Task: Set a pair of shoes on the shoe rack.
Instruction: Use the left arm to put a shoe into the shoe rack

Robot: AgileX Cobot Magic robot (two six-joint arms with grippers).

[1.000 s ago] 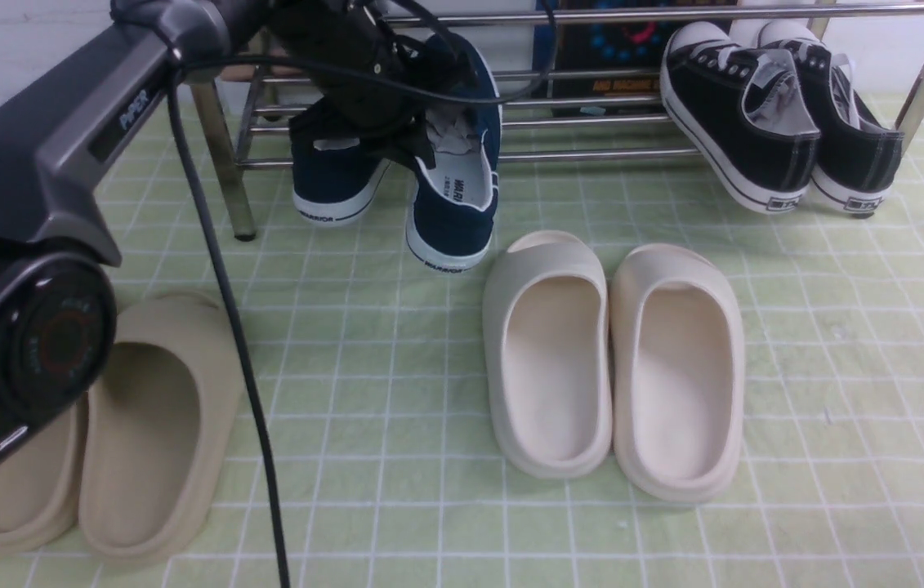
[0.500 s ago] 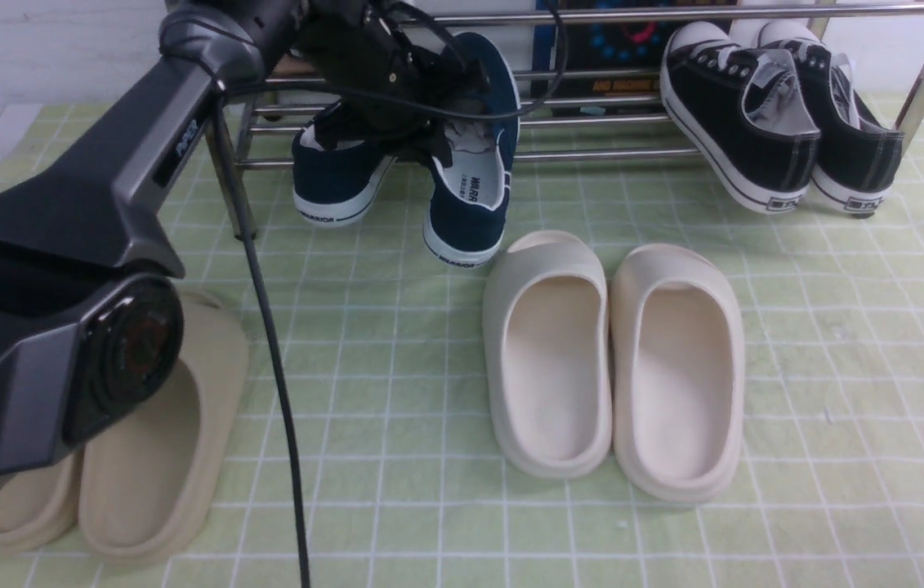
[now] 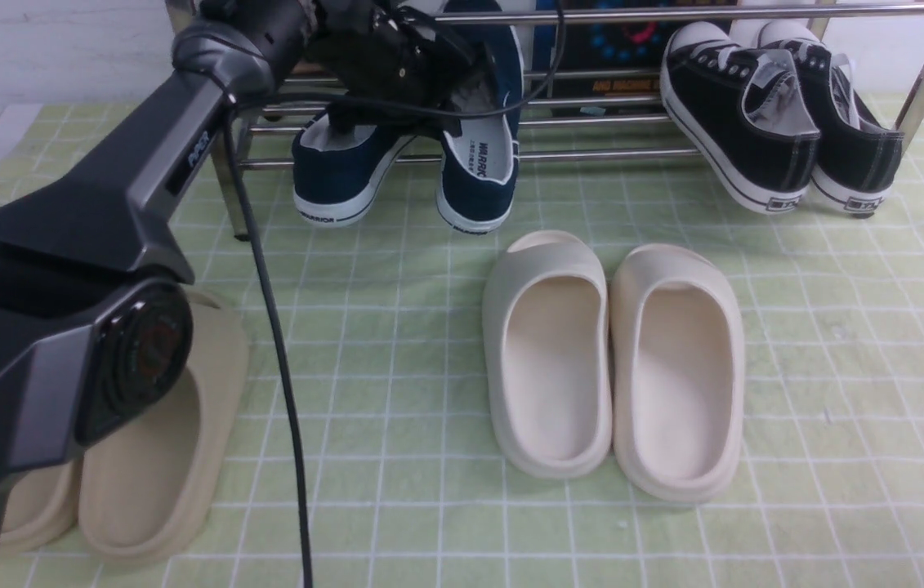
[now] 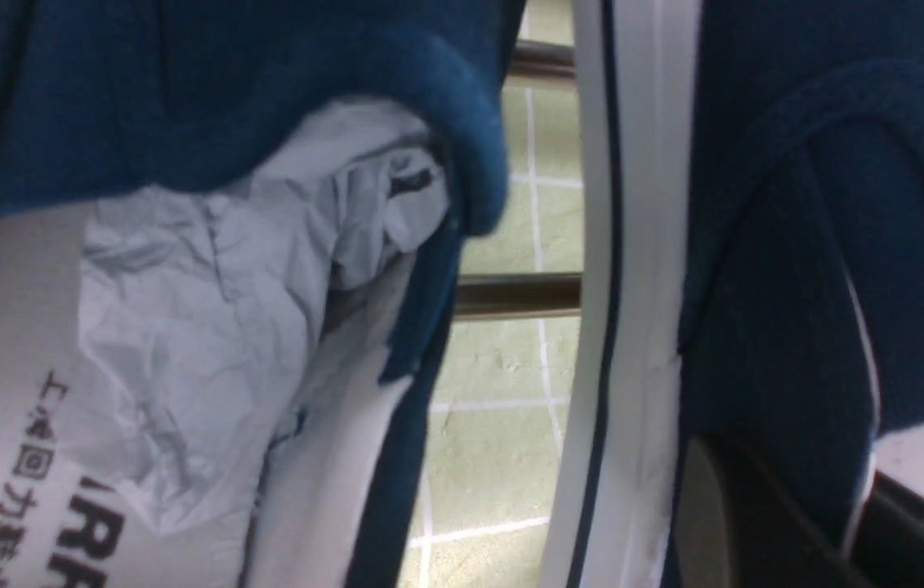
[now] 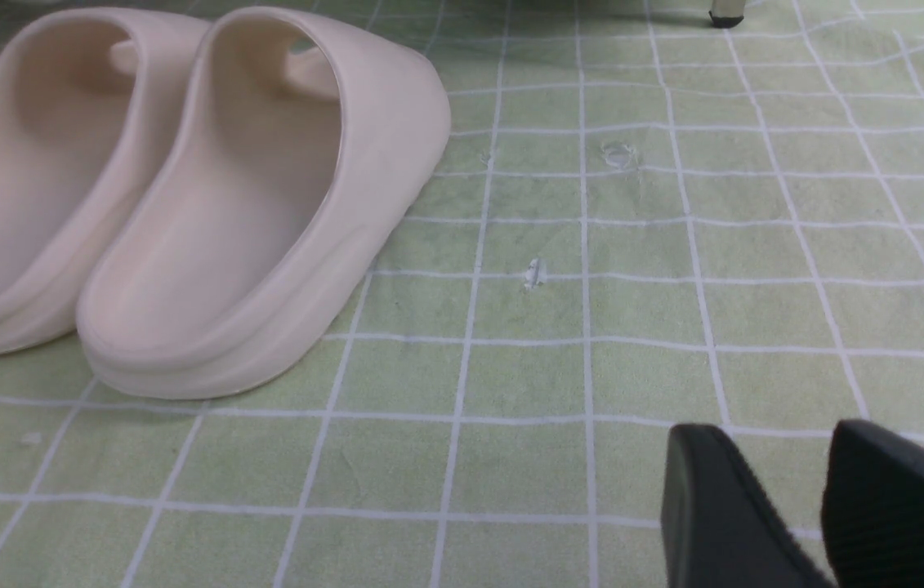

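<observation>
Just below left pincer (image 3: 425, 102), navy shoes (image 3: 478, 196)

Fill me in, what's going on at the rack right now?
The left arm reaches over the shoe rack, with the left pincer at the collar of one navy shoe; whether it grips is hidden. That shoe leans heel-down on the lower bars beside the other navy shoe, with the black sneakers further along. The right pincer hangs open and empty over the mat near the cream slides.
</observation>
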